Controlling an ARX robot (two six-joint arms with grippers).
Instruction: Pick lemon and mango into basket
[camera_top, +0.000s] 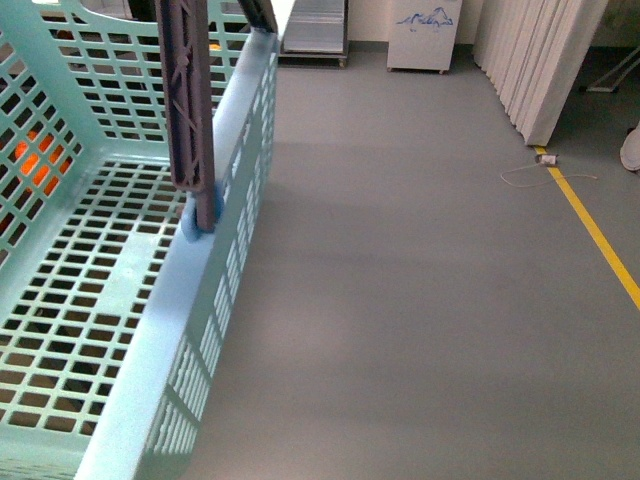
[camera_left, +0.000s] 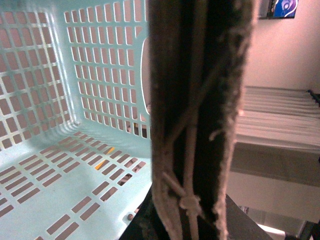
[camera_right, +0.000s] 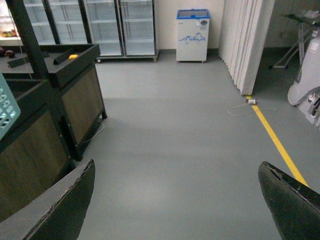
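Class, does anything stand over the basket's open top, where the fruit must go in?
Yes: the brown handle stands upright from the side rim of the basket, likely arching over the opening. Beside it the top looks open, the basket floor bare.

you get the basket (camera_top: 215, 270) cut off by the front view's left and bottom edges, its handle (camera_top: 188, 110) by the top. the orange shape (camera_top: 40, 165) behind the lattice can't be identified. a blurred dark strip (camera_left: 200, 100) blocks your left wrist view.
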